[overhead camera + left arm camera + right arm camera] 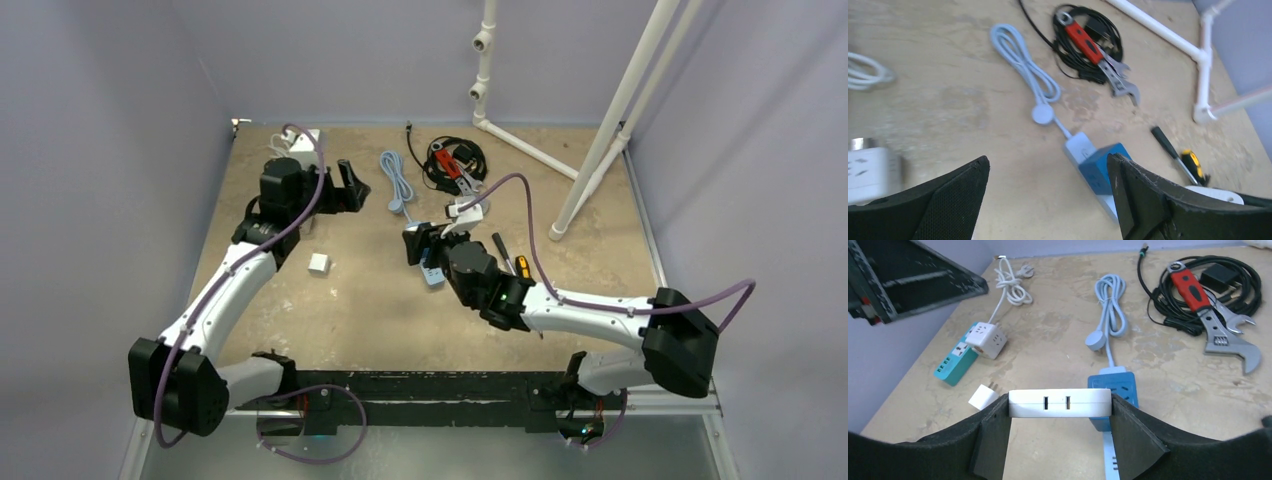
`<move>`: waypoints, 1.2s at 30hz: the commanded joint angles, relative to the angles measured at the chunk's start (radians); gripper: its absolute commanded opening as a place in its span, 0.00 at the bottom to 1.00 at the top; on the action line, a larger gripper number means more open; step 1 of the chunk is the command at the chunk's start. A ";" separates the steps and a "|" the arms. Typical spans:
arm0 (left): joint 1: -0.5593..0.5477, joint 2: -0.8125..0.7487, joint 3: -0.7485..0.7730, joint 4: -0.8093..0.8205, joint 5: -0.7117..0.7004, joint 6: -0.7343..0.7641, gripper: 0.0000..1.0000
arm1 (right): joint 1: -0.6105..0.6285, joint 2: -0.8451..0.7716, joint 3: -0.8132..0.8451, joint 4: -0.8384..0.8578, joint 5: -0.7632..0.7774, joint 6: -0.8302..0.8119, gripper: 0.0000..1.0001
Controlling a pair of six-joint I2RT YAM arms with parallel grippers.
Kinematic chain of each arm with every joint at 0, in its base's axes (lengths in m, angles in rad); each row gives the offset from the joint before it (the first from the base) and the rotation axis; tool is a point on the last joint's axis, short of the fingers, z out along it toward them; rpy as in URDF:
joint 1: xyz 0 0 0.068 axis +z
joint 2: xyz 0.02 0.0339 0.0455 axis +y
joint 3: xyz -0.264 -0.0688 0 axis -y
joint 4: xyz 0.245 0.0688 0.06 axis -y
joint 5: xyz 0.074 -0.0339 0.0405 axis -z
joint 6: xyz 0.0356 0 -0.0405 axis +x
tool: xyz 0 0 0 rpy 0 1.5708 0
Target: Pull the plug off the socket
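My right gripper (1060, 415) is shut on a flat white plug (1060, 403), one finger on each short end, two slots facing the camera. The plug hangs above the table, apart from the blue socket block (1113, 390), which sits on a light blue power strip (1109, 452) just behind it. In the top view the right gripper (418, 243) is over the strip (432, 273) at mid table. My left gripper (352, 186) is open and empty, hovering at the back left; its view shows the socket block (1100, 167) beyond its right finger.
A teal power strip (955, 360) with a white cube adapter (987, 339) lies at the left. A small white charger (983, 396), a coiled light blue cable (1110, 310), a red-handled wrench (1215, 315) on black cables, a screwdriver (1175, 155) and a white pipe frame (600, 140) are around.
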State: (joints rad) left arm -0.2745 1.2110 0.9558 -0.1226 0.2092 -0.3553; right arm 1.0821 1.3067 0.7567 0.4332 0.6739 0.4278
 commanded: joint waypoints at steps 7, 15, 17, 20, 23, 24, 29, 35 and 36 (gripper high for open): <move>0.044 -0.168 -0.015 -0.052 -0.240 0.065 0.88 | -0.024 0.326 0.336 0.042 -0.257 -0.116 0.05; 0.047 -0.163 -0.011 -0.060 -0.257 0.070 0.88 | -0.024 0.621 0.592 -0.034 -0.327 -0.130 0.05; 0.049 -0.168 -0.010 -0.062 -0.268 0.072 0.88 | -0.024 0.663 0.627 -0.038 -0.346 -0.129 0.06; 0.055 -0.177 -0.013 -0.058 -0.273 0.072 0.88 | -0.024 0.720 0.676 -0.055 -0.376 -0.132 0.08; 0.061 -0.173 -0.010 -0.060 -0.268 0.069 0.88 | -0.024 0.774 0.719 -0.074 -0.381 -0.132 0.13; 0.062 -0.173 -0.010 -0.060 -0.266 0.068 0.88 | -0.024 0.786 0.730 -0.081 -0.370 -0.129 0.17; 0.064 -0.177 -0.011 -0.062 -0.265 0.065 0.88 | -0.032 0.815 0.749 -0.077 -0.355 -0.118 0.47; 0.081 -0.183 -0.006 -0.080 -0.312 0.053 0.90 | -0.040 0.816 0.750 -0.061 -0.369 -0.122 0.71; 0.087 -0.182 -0.006 -0.080 -0.310 0.051 0.90 | -0.040 0.813 0.749 -0.057 -0.375 -0.125 0.75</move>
State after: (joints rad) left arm -0.2081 1.0512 0.9497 -0.2127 -0.0834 -0.2951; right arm 1.0428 2.1384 1.4624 0.3511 0.3210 0.3180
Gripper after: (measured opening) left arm 0.888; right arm 0.697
